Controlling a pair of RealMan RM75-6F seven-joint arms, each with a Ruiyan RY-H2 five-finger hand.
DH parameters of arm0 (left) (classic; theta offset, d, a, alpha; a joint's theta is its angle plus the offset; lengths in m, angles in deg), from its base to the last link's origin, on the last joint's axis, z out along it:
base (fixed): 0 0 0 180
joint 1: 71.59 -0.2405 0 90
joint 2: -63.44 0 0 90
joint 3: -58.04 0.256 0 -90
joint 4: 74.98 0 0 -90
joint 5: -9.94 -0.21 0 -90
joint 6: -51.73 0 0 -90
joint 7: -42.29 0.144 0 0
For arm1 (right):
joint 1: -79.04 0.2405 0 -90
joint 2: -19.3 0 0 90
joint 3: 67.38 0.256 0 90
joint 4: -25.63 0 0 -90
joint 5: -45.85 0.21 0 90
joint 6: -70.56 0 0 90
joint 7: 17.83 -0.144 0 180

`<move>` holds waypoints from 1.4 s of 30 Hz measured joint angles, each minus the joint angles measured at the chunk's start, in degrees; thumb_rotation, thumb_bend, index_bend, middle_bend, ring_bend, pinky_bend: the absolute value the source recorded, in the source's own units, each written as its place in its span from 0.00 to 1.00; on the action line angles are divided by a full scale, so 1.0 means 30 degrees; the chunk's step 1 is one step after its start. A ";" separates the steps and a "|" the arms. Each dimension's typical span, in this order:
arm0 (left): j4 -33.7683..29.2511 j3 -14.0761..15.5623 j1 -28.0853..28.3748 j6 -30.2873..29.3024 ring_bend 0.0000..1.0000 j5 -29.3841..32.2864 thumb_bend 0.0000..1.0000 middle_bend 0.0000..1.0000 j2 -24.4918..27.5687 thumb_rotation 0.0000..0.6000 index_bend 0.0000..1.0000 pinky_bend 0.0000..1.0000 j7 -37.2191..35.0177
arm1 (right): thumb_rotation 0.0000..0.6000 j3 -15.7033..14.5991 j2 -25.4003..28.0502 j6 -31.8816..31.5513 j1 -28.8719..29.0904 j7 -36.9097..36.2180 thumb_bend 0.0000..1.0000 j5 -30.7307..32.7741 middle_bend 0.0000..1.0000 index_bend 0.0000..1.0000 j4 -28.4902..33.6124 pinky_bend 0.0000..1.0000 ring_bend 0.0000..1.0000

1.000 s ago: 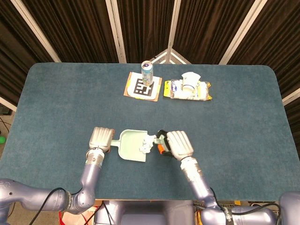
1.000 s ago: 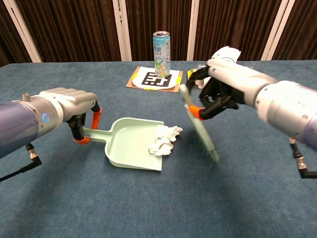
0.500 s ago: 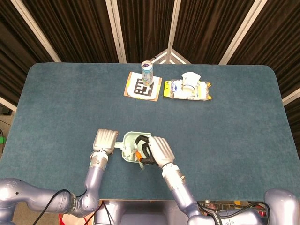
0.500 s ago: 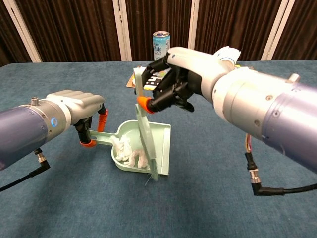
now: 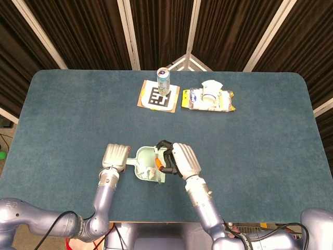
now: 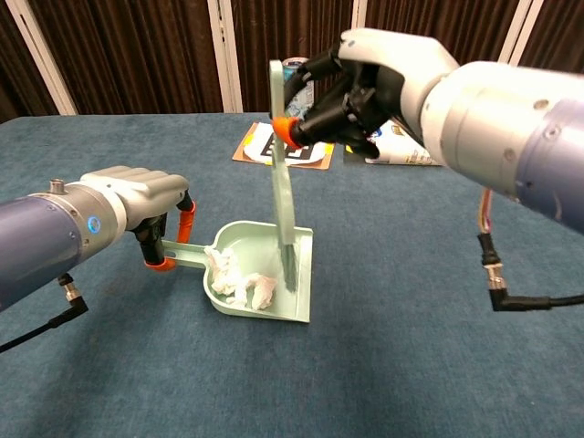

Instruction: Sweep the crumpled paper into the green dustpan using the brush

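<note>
Nearest the robot, the crumpled paper (image 6: pixel 239 285) now lies inside the green dustpan (image 6: pixel 297 297), pushed toward its back wall where a second ago it sat at the open lip. The left robot hand (image 6: pixel 137 196) stays curled tight around the dustpan's green handle (image 6: pixel 179 243), holding the pan on the blue desk (image 6: pixel 411 347), its open edge slightly raised. Above it, the brush (image 6: pixel 284 214) has swung from a slanted sweep to nearly upright, bristles still just inside the pan's mouth, its green handle gripped in the closed fingers of the right robot hand (image 6: pixel 351 87), which has lifted since half a second ago. The sweep looks complete; what seems left is withdrawing the brush without dragging paper back out. Farther off stand a drink can (image 5: pixel 163 79) on a printed card (image 5: pixel 158 96) and a pack of wipes (image 5: pixel 208 99).
</note>
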 measured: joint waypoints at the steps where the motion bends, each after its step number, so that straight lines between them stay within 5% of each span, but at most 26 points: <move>1: -0.0057 0.0006 -0.0002 -0.0084 1.00 -0.0007 0.53 1.00 -0.0011 1.00 0.61 1.00 0.0005 | 1.00 -0.0266 0.0037 -0.0069 -0.0075 0.0036 0.60 -0.0111 0.85 0.81 -0.0106 0.87 0.89; 9: -0.0413 -0.0294 0.0003 -0.0813 1.00 0.0200 0.53 1.00 -0.0317 1.00 0.62 1.00 0.0011 | 1.00 -0.2400 -0.0277 -0.0595 -0.0701 0.0297 0.60 -0.1235 0.85 0.81 -0.1220 0.87 0.89; 18: -0.0510 -0.0521 -0.0018 -0.1060 1.00 0.0519 0.53 1.00 -0.0810 1.00 0.62 1.00 -0.0171 | 1.00 -0.2555 -0.1675 -0.0632 -0.0792 0.0210 0.60 -0.1120 0.85 0.81 -0.1911 0.87 0.89; 42: -0.0030 -0.0479 -0.0051 -0.0973 1.00 0.0335 0.54 1.00 -0.1277 1.00 0.62 1.00 -0.0295 | 1.00 0.2091 -0.3552 0.0277 -0.0151 -0.2217 0.61 0.4316 0.85 0.81 0.0672 0.87 0.89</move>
